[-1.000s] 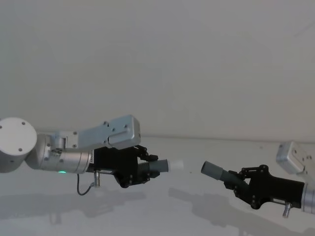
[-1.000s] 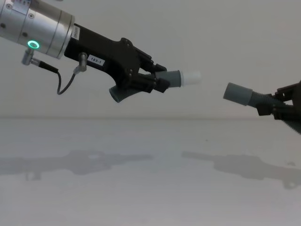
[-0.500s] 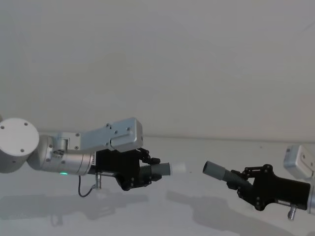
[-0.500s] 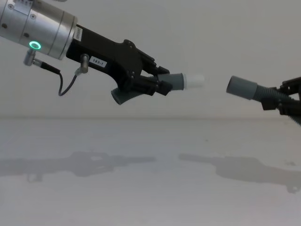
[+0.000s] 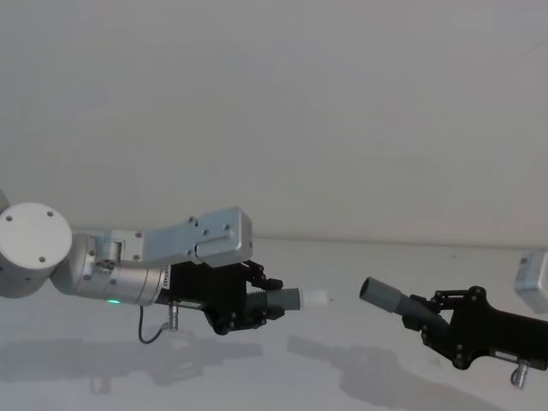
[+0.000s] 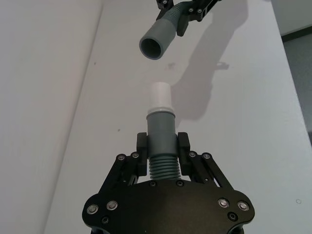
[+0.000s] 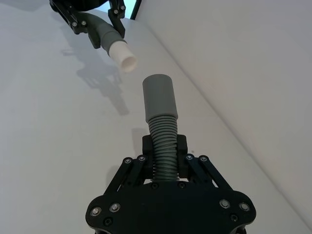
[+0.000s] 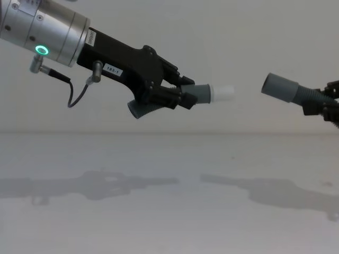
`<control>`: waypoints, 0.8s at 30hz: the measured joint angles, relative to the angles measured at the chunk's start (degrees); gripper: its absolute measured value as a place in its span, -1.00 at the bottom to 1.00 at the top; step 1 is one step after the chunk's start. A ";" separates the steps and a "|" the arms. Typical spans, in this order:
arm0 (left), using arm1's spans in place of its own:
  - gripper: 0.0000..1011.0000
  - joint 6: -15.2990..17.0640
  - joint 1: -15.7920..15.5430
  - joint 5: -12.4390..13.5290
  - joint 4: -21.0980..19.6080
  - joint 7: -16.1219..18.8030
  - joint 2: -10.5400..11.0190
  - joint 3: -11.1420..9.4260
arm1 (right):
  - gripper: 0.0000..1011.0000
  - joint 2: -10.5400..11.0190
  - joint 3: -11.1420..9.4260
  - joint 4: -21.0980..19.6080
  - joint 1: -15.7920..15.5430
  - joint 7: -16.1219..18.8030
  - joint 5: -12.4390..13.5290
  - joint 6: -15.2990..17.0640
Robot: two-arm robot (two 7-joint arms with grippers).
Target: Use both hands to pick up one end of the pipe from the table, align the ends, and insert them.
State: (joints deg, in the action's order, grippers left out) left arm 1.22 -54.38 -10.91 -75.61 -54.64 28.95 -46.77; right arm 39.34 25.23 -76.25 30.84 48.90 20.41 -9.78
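2 raised arms, left tool and right tool clamped, facing each other

Above the desk, the shorter piece in the left gripper lies left of the longer piece in the right gripper, plug tip facing socket, apart.

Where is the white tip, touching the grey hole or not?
Apart. The chest view shows a gap between the white tip in the left gripper and the grey socket in the right gripper.

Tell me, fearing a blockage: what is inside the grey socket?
The socket is hollow near its rim, nothing lodged; the white plug tip is outside it. Deeper bore is hidden in shadow.
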 joint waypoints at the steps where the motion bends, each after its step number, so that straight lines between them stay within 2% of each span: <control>1: -0.35 -0.02 -0.04 -0.01 0.00 -0.02 0.00 -0.03 | -0.52 0.11 -0.01 -0.12 -0.17 0.01 0.14 0.05; 24: -0.35 -1.47 -2.94 -0.53 1.51 -2.27 -0.63 -1.64 | -0.52 1.47 1.29 -1.40 -2.49 0.24 1.84 0.86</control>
State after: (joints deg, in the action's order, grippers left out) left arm -0.26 -57.32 -11.45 -74.10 -56.91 28.31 -48.40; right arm 40.80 26.52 -77.65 28.35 49.14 22.25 -8.92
